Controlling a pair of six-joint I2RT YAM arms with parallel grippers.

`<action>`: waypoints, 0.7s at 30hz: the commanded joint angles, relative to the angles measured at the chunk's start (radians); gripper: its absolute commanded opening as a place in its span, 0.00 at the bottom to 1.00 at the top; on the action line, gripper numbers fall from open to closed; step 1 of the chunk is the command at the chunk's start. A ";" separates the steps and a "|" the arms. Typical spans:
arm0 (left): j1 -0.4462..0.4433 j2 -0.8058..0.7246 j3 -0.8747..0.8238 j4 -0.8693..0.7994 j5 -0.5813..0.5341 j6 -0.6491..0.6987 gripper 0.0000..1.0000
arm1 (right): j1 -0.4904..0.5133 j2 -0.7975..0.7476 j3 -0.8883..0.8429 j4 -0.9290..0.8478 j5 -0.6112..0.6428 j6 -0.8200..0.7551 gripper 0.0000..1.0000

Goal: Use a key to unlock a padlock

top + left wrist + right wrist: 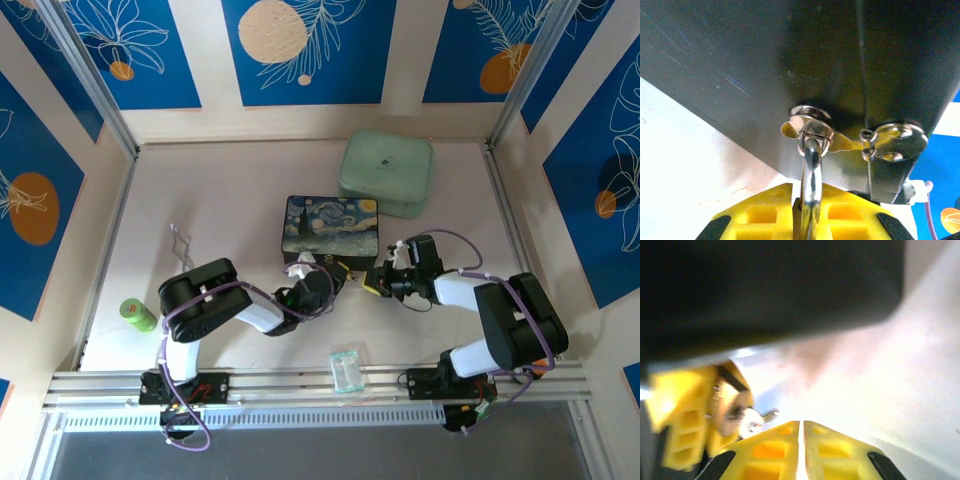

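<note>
Left gripper (809,212): closed on the padlock, one yellow finger on each side of the shackle, right up against the front of the box
Padlock (811,172): hangs from the hasp (812,125) on the dark front of the Starry Night box (330,225), with its silver shackle threaded through; the left wrist view hides the brass body between the fingers, and the right wrist view shows it only as a blur
Key (758,419): a small blurred silvery piece jutting from the brass body; I cannot tell whether it is fully seated in the keyway
Right gripper (801,450): fingers drawn together to a hairline slit with nothing visible between them, near the key but apart from it
Risk, left side: a turn on the key would twist the padlock in the grip, because the shackle pivots freely in the hasp; the body could swing and the turn would be lost
Risk, right side: the closed fingers cannot take the key, and opening them this close may knock it; a half-seated key could then drop out or bind
Risk, box: a pull on the shackle could drag the box along the table
Padlock axis: the long axis runs from the hasp out along the left fingers, shackle end toward the box and body end away from it
Key axis: roughly level, with the free end a little raised and pointing from the padlock toward the right gripper
</note>
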 commanded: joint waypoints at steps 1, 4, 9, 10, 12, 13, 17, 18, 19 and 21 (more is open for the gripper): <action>0.007 -0.014 -0.014 -0.096 0.009 0.009 0.00 | 0.037 -0.001 -0.006 -0.073 0.058 -0.027 0.09; 0.007 -0.007 -0.010 -0.090 0.020 0.012 0.00 | 0.078 -0.005 0.004 -0.057 0.061 -0.017 0.09; 0.002 0.013 -0.016 -0.047 0.034 0.000 0.00 | 0.110 0.000 0.068 -0.094 0.115 -0.030 0.07; -0.002 0.009 -0.025 -0.038 0.030 0.001 0.00 | 0.108 0.007 0.090 -0.110 0.124 -0.040 0.06; -0.008 0.002 -0.036 -0.033 0.029 0.003 0.00 | 0.115 0.020 0.135 -0.148 0.146 -0.064 0.06; -0.008 -0.002 -0.040 -0.030 0.030 0.002 0.00 | 0.123 0.025 0.154 -0.163 0.166 -0.076 0.06; -0.009 0.001 -0.052 -0.012 0.034 -0.007 0.00 | 0.156 0.041 0.168 -0.130 0.176 -0.068 0.04; -0.010 0.006 -0.051 -0.002 0.038 -0.008 0.00 | 0.169 0.045 0.166 -0.108 0.179 -0.058 0.04; -0.013 0.008 -0.050 0.002 0.042 -0.011 0.00 | 0.182 0.049 0.166 -0.089 0.182 -0.048 0.04; -0.019 0.009 -0.043 -0.004 0.041 -0.011 0.00 | 0.201 0.053 0.163 -0.047 0.167 -0.026 0.04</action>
